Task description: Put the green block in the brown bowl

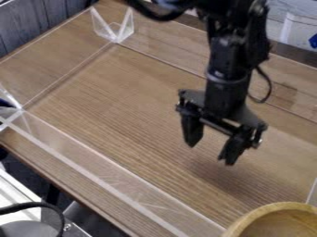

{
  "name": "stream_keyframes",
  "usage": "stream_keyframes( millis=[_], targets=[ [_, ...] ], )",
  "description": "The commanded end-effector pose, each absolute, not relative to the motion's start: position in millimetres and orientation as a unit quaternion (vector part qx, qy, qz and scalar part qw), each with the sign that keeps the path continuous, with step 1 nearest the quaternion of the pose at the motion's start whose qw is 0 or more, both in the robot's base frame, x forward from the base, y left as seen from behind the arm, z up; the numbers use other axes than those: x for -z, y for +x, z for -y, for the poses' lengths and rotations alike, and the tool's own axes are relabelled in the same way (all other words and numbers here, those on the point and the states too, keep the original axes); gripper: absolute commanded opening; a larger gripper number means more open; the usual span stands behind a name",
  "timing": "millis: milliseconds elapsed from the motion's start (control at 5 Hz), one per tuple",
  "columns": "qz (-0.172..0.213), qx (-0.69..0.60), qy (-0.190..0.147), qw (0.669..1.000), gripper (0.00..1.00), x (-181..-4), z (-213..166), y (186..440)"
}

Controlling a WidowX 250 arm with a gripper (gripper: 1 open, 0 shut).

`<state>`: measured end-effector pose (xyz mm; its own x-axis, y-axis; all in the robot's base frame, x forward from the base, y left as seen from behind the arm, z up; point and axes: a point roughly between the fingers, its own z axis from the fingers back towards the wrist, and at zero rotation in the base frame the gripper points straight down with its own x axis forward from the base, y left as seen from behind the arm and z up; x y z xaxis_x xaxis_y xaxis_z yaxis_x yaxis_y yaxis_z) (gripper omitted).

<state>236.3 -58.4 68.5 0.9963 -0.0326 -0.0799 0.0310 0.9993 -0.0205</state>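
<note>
My gripper [213, 142] hangs from the black arm over the middle right of the wooden table [111, 102] and points straight down. Its two black fingers [192, 130] stand wide apart with nothing between them, a little above the wood. The brown bowl [280, 220], light tan wood with a thick rim, shows only partly at the bottom right corner, below and to the right of the gripper. The green block is out of view; I see no green anywhere on the table.
Low clear plastic walls [74, 153] fence the work area along the front and left sides, with a clear corner bracket [114, 26] at the back. A dark round object [37, 222] sits outside the fence at the bottom left.
</note>
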Motion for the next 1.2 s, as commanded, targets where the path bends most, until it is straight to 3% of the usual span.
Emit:
stream_keyframes(
  millis=[0,400,800,1000],
  targets=[
    [-0.015,0.017,-0.002,1.0,1.0,-78.4,58,250],
    [-0.054,0.028,-0.011,0.998,1.0,-66.6,62,270],
    [-0.032,0.03,-0.009,0.999,1.0,-70.9,76,296],
    [-0.021,0.062,-0.018,0.998,0.0,-66.5,73,315]
  ],
)
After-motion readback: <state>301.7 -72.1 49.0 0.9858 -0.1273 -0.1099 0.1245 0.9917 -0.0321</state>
